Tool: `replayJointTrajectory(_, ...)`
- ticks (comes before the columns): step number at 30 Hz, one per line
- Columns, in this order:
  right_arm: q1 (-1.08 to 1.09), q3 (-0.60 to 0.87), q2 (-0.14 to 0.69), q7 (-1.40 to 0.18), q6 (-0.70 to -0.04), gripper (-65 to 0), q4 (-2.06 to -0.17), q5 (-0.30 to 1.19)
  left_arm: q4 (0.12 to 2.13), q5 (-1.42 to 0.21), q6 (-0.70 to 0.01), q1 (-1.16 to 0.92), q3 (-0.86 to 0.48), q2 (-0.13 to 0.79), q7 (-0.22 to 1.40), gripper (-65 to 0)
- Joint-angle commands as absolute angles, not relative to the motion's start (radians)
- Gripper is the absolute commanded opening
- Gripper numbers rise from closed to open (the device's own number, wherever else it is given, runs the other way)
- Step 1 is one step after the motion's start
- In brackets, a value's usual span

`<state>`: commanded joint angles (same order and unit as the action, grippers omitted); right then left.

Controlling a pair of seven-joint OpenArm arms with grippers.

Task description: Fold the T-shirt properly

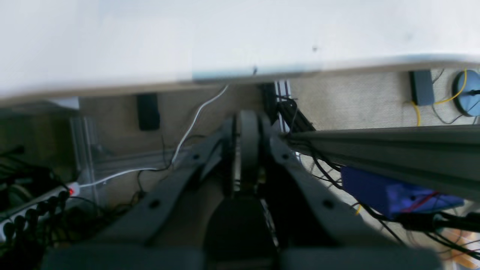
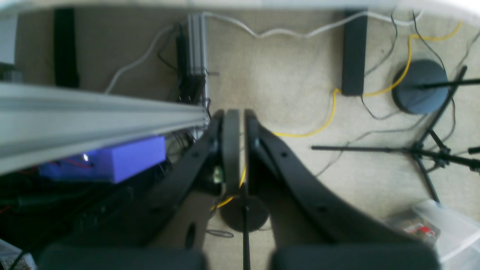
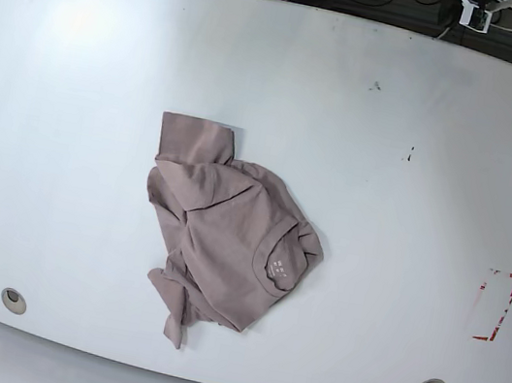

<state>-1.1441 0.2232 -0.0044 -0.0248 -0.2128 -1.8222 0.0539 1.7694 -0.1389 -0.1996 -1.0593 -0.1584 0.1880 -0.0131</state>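
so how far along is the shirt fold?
Nothing done: the T-shirt lies crumpled on the white table, collar toward the near edge. Nothing in hand: the left gripper and right gripper are both shut and empty, beyond the table edge over the floor. Spreading and every fold remain.

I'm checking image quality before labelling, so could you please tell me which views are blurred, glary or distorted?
Left wrist view: soft throughout, the table washed out to near white and the left tool blurred. Right wrist view: right tool out of focus, floor clutter slightly sharper. Base view: sharp on the T-shirt, with a glare patch at upper left and straight table edges bowed by the lens.
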Motion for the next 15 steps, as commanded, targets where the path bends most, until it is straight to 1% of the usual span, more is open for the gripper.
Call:
replayJointTrajectory(11, -1.123, 0.23, 0.0, -0.02, -0.213, -63.3, -1.867, 0.045, 1.812, -0.105, -0.198, -1.048, -0.223, 0.177, -0.021, -64.3)
replayJointTrajectory(15, -1.086, 0.232, 0.001, -0.025, -0.216, -63.2, -1.872, 0.044, 1.838, -0.118, -0.199, -1.047, -0.229, 0.174, -0.026, -64.3)
